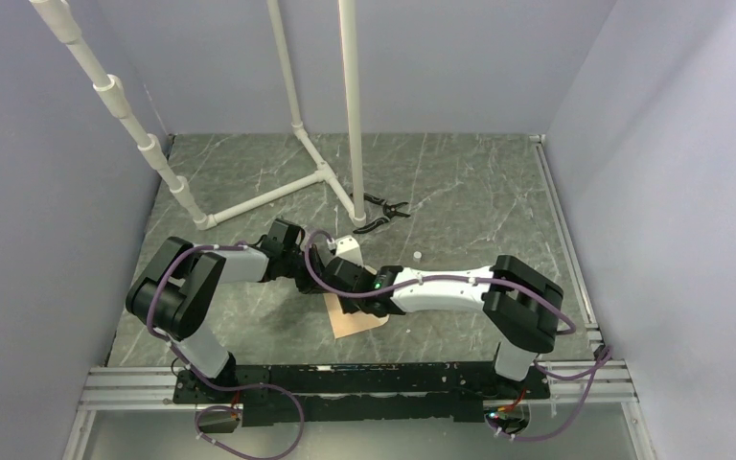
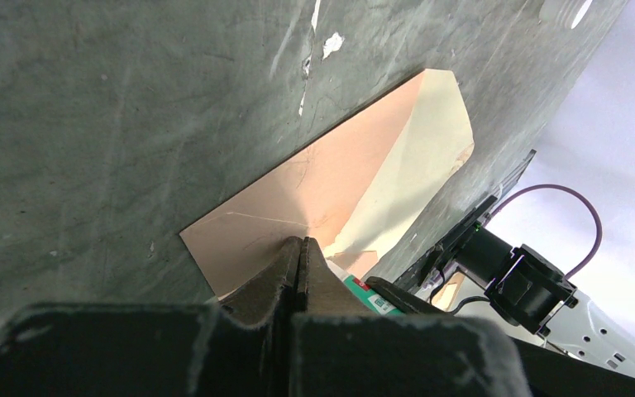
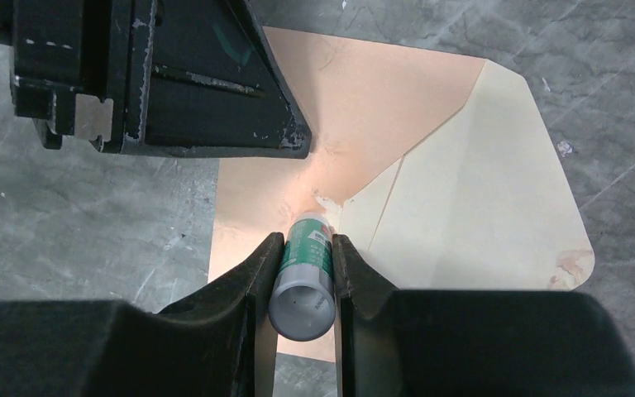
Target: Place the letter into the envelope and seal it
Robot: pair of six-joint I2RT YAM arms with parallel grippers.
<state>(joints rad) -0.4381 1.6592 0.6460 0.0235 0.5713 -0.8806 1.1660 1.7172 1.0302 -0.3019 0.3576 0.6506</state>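
- A dark grey marbled table (image 1: 460,182) sits inside pale lavender walls. A white pipe frame (image 1: 278,192) stands on its far left, with a black pliers-like tool (image 1: 383,213) and a small white object (image 1: 417,256), possibly a cap, lying beyond the arms.
- The envelope (image 3: 380,107) lies flat near the front middle of the table, under both grippers. Its pointed flap (image 3: 479,198) is folded open on the table, with the paler inner side facing up.
- The left gripper (image 2: 300,248) has its fingers pressed together with nothing between them. Its tips bear down on the peach body of the envelope, just beside the notch where the flap begins — apparently pinning the paper in place.
- The right gripper (image 3: 307,240) is clamped around a glue stick (image 3: 302,289) with a green and white label. The tip points at that same notch, where a small whitish smear shows.
- The letter is not visible as a separate sheet in any view. It has probably been tucked inside, though the pictures cannot confirm this.
- Progress, as a judgement: insertion looks done and sealing is at the gluing step. What is left is spreading glue along the flap edge, putting the stick aside, then folding the flap over and pressing it down.
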